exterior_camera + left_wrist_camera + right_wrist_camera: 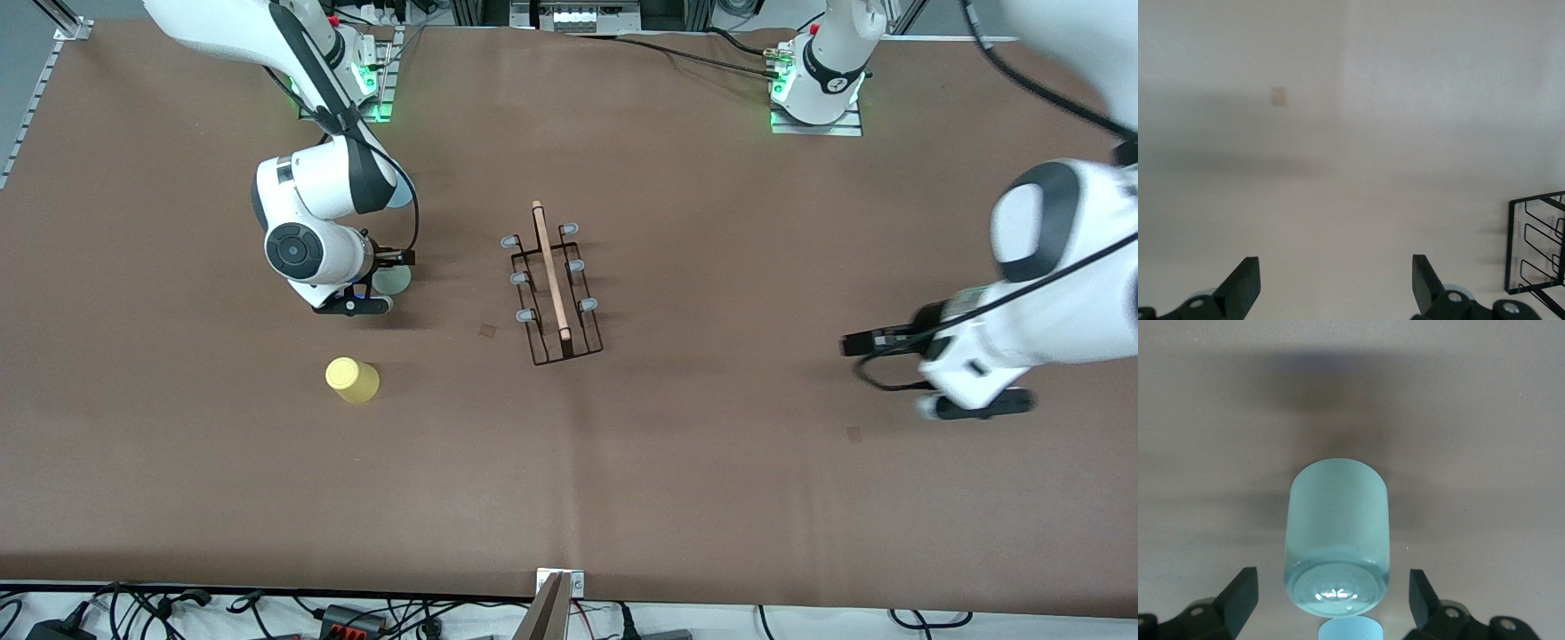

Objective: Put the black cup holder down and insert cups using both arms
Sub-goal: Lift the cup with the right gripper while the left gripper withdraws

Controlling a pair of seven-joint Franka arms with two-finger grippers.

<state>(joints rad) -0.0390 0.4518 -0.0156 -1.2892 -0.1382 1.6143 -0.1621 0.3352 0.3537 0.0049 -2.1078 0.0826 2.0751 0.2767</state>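
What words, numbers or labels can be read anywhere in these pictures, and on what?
"2": on the black band round the left arm's base, small, so not certain.
Mint green cup: raised marks on its upturned bottom, too blurred to read.
Yellow cup, black cup holder and table cover: no writing shows.

The right arm is reaching low over the desk and the left is held high, left claw (1331,287) hanging wide open at its own end and right claw (1331,603) spread open too, wrist bent down.
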